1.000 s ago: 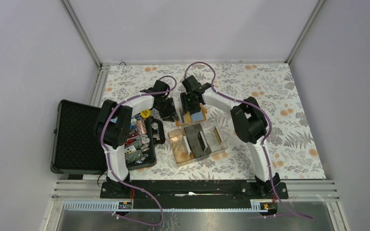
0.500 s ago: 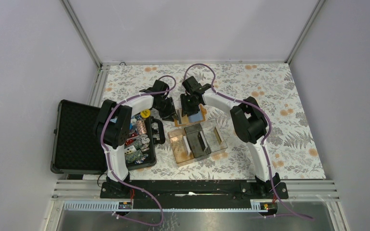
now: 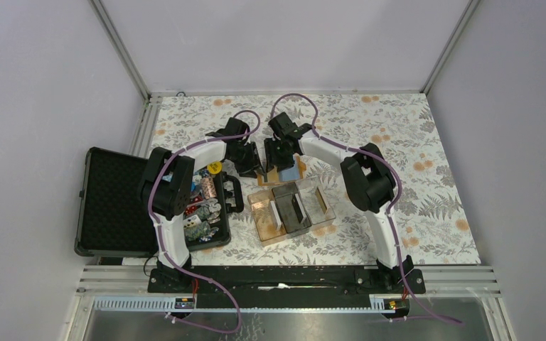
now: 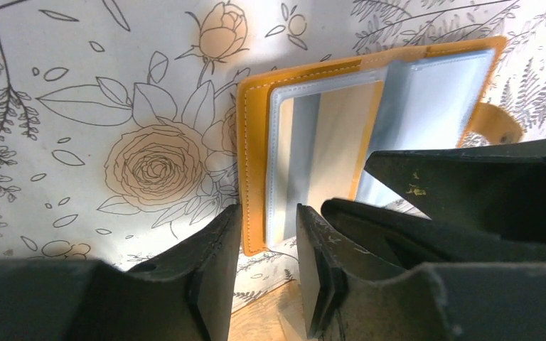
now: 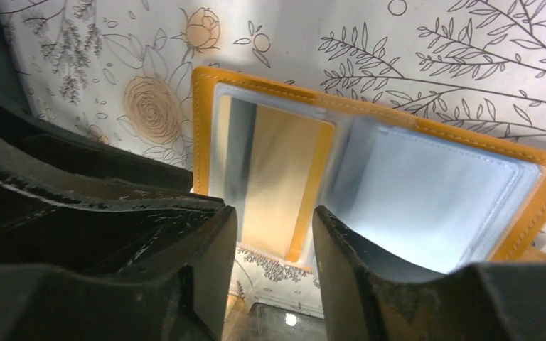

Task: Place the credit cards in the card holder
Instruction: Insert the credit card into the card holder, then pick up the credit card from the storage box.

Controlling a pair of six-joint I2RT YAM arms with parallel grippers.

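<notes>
The orange card holder (image 3: 276,175) lies open on the flowered cloth, its clear sleeves facing up (image 4: 256,142) (image 5: 202,128). A tan and grey credit card (image 5: 277,170) (image 4: 327,142) shows through the left sleeve. The right-hand sleeve (image 5: 434,192) looks pale blue and bulges upward. My left gripper (image 3: 254,169) (image 4: 269,241) hangs over the holder's near left corner, open, with only the holder's edge showing through the gap. My right gripper (image 3: 282,160) (image 5: 274,234) stands open over the holder's near edge with nothing between its fingers. A white card (image 3: 277,212) stands in the tray.
A clear divided tray (image 3: 323,206) sits just in front of the holder, with a dark item in its middle compartment. At the left an open black case (image 3: 114,202) holds several colourful chips (image 3: 202,202). Both arms crowd together over the holder.
The pale blue sleeve seen from above looks about as wide as before under the right gripper. Both arms stay almost where they were.
</notes>
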